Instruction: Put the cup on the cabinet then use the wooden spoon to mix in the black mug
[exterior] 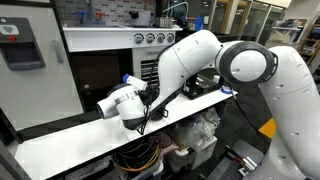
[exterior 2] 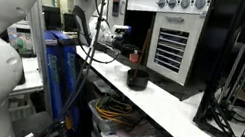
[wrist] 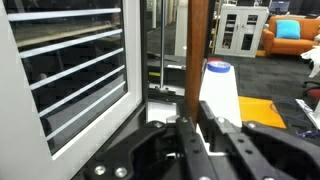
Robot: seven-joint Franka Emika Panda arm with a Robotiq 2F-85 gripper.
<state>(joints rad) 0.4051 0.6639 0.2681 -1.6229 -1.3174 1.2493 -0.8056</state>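
In the wrist view my gripper (wrist: 193, 118) is shut on the wooden spoon (wrist: 198, 45), whose brown handle rises straight up between the fingers. Its bowl is hidden. The black mug (exterior 2: 137, 78) stands on the white counter (exterior 2: 185, 115) in an exterior view. Just behind it is the small orange-red cup (exterior 2: 134, 55), at the foot of the dark recess. My gripper (exterior 2: 116, 45) hovers above the mug. The white-framed cabinet (exterior: 95, 40) is behind my arm (exterior: 200, 60).
A small blue and white thing stands on the counter, well beyond the fingers. The steel oven with knobs (exterior 2: 175, 32) rises behind the mug. A blue post (exterior 2: 59, 67) and hanging cables stand at the counter's far left end. Boxes and cables lie under the counter (exterior: 150, 155).
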